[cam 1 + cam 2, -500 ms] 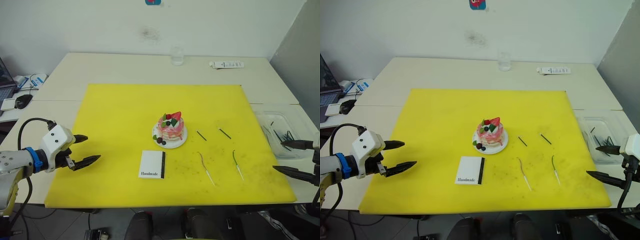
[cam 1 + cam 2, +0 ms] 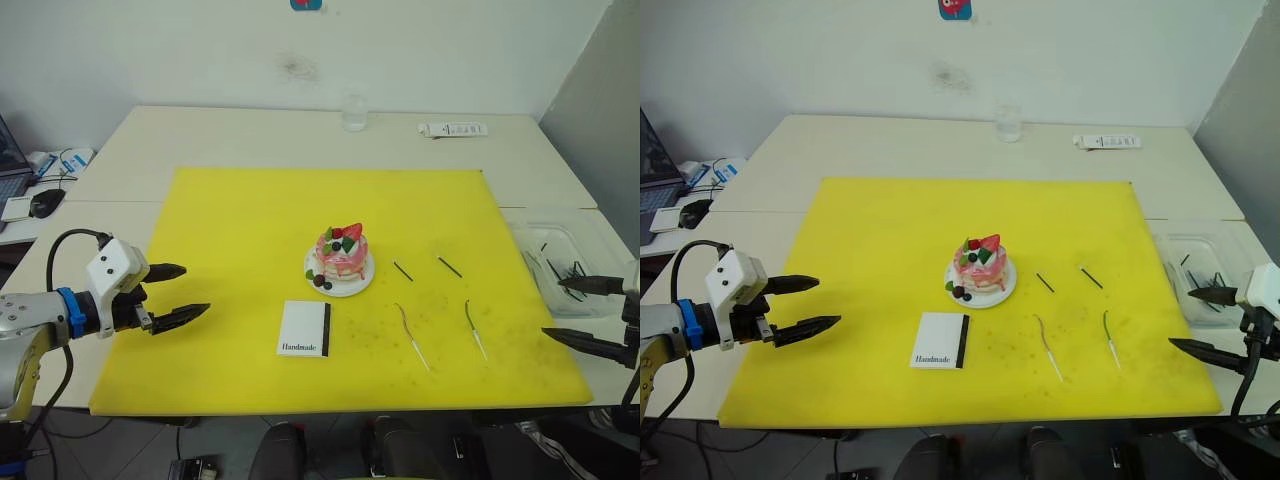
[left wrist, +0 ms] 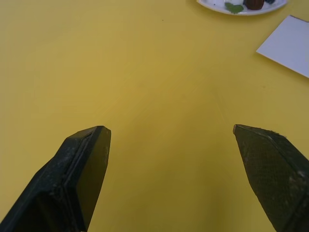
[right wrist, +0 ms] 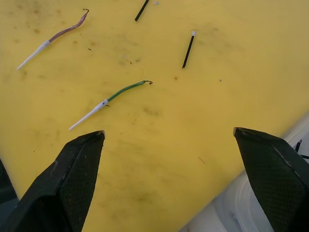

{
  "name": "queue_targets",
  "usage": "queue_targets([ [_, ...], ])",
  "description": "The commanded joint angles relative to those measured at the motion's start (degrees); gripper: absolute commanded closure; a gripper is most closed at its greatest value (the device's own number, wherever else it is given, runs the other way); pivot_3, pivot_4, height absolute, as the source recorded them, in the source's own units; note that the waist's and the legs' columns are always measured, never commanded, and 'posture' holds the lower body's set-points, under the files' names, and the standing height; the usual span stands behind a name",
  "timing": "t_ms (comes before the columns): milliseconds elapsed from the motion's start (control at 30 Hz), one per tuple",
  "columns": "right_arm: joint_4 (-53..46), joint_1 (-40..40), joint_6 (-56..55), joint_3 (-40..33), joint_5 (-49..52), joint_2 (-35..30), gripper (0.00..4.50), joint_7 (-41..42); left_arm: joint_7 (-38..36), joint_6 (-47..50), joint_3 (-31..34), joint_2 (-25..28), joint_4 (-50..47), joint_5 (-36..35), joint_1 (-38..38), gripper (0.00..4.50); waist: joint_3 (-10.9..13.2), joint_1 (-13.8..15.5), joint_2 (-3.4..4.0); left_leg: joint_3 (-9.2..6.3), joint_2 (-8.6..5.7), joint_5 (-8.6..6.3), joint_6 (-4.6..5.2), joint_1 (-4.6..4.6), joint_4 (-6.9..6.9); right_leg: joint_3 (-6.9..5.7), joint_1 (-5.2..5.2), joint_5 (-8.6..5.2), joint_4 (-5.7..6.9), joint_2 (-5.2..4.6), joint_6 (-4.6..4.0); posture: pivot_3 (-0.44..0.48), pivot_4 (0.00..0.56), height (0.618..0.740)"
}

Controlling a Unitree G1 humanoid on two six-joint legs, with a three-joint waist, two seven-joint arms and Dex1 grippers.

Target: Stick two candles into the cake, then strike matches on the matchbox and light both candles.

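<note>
From the head camera: a flat yellow mat (image 2: pixel 250 230) covers the pale table (image 2: pixel 200 135), and at its middle sits the cake (image 2: pixel 341 255), small, round and pink, with a red strawberry, dark berries and green leaves on top, on a small white plate. Toward the robot and slightly left lies the matchbox (image 2: pixel 305 328), a flat white rectangle with its black strip on the edge facing the robot's right. Right of the cake, two matches (image 2: pixel 403 271), short straight black sticks, lie well apart from each other, both running diagonally. Nearer the robot, two candles (image 2: pixel 412 338) lie side by side but apart, thin and slightly curved, dark tips pointing away from the robot, whitish ends toward it. A clear plastic tray (image 2: pixel 545 262) with more black sticks sits off the mat's right edge. A clear glass (image 2: pixel 354 111) and a white remote (image 2: pixel 453 129) stand at the far side.

The left gripper (image 2: pixel 178 293) hovers over the mat's left part, fingers spread and empty. The right gripper (image 2: pixel 1196 320) hangs at the mat's right edge beside the tray, also spread, nothing held.

Left wrist camera: two black textured fingertips (image 3: pixel 87 164) stand wide apart over bare yellow mat; the plate's rim and a corner of the matchbox show beyond.

Right wrist camera: wide-open black fingers over scuffed, speckled mat. One candle is green with a hooked tip, the other brownish, both white-ended; both matches lie beyond.
</note>
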Motion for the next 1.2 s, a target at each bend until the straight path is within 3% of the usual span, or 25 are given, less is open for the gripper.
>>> queue_targets([
  [33,-1.5,0.1,0.4,-1.3,0.4,0.1,0.00,-0.4,0.0,-2.3,1.5,0.3,0.9,0.3,-0.7,0.01,0.0,0.0,0.00,0.00,0.00,0.00,0.00,0.00,0.01,0.01,0.00,0.00,0.00,0.00,0.00,0.000,0.150,0.740],
  [433,-1.7,-0.8,-2.0,-2.1,-1.0,1.8,0.00,-2.7,-0.6,-4.5,1.2,-0.5,0.6,-0.8,0.9,0.01,0.0,0.0,0.00,0.01,0.00,0.00,0.00,0.00,0.05,0.01,0.02,0.02,0.00,0.00,0.02,0.000,0.150,0.740],
  [667,-6.4,0.4,0.1,-5.8,0.8,4.3,0.00,-5.0,0.7,-1.2,1.6,-2.9,-9.2,-4.1,5.6,0.01,0.0,0.0,0.02,0.04,0.00,0.00,0.00,-0.01,0.06,0.06,0.03,0.02,0.00,-0.01,0.04,0.000,0.150,0.740],
  [967,-23.6,5.7,13.5,-9.7,7.1,8.4,0.00,-12.9,0.5,1.8,-2.5,-6.4,-24.1,-9.2,10.5,0.01,0.0,0.1,0.07,-0.08,0.01,0.00,0.00,0.09,0.15,-0.03,0.22,0.05,0.03,-0.01,0.05,0.000,0.150,0.740],
  [1200,-41.0,15.2,24.1,-4.2,4.2,15.7,0.00,-27.5,-1.8,0.6,-11.1,-8.0,-30.8,-10.8,8.1,0.01,-0.1,0.5,0.06,-0.13,-0.01,0.00,-0.01,0.20,0.24,-0.06,0.48,0.06,-0.08,-0.04,0.08,0.000,0.150,0.740],
])
